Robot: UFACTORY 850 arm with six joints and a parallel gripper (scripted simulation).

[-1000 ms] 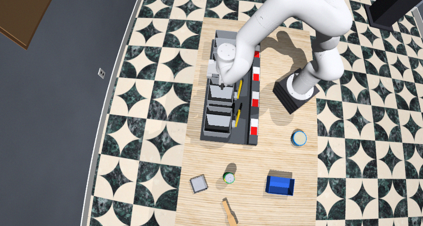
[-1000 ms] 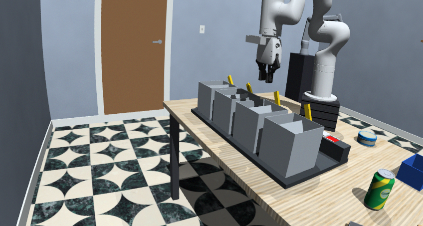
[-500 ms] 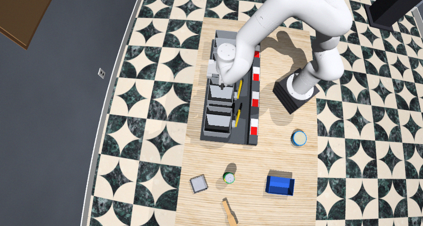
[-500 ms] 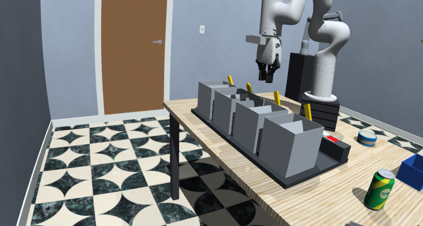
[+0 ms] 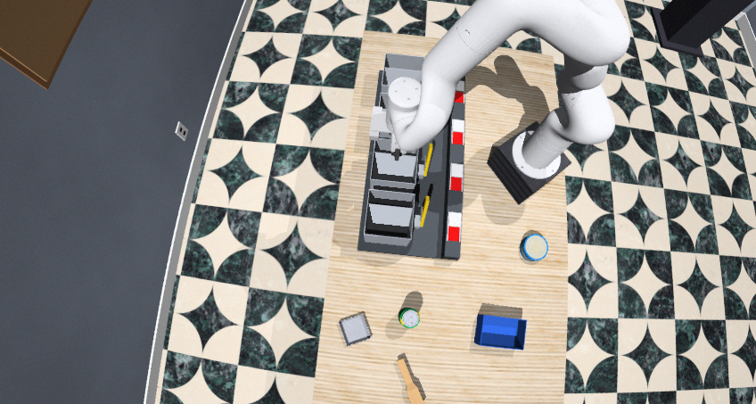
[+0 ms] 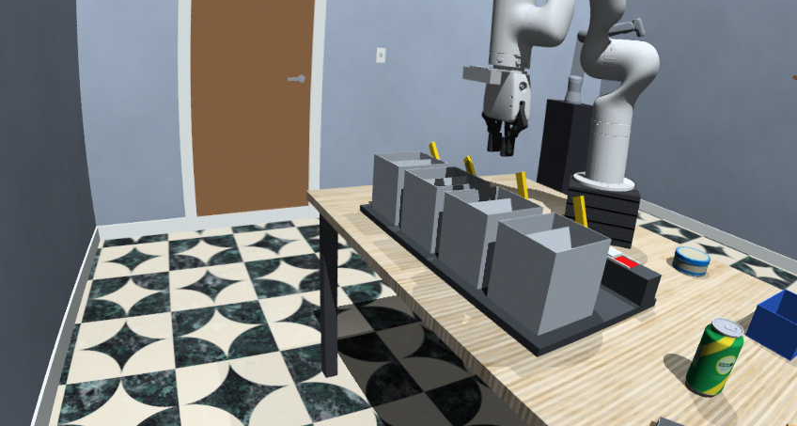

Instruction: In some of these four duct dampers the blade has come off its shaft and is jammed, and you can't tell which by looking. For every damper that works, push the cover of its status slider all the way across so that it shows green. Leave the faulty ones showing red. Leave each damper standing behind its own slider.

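Four grey open-topped damper boxes stand in a row on a dark base (image 5: 434,241) (image 6: 537,343). The nearest damper (image 5: 390,217) (image 6: 545,271) and the one behind it (image 5: 395,164) (image 6: 480,231) show in both views. The arm hides the far two from above; they show in the side view (image 6: 433,203) (image 6: 399,184). A yellow lever (image 5: 424,209) (image 6: 580,209) stands up beside each box. The status sliders (image 5: 454,227) (image 5: 456,177) (image 5: 456,132) (image 6: 626,262) show red with white covers. My gripper (image 5: 397,155) (image 6: 503,145) hangs high above the middle of the row, with its fingers close together on nothing.
The robot base (image 5: 528,167) (image 6: 603,203) stands right of the sliders. A blue-rimmed round tin (image 5: 533,246) (image 6: 690,260), a green can (image 5: 408,317) (image 6: 714,357), a blue box (image 5: 500,332) (image 6: 777,321), a grey square block (image 5: 355,327) and a wooden tool (image 5: 410,379) lie on the near half of the table.
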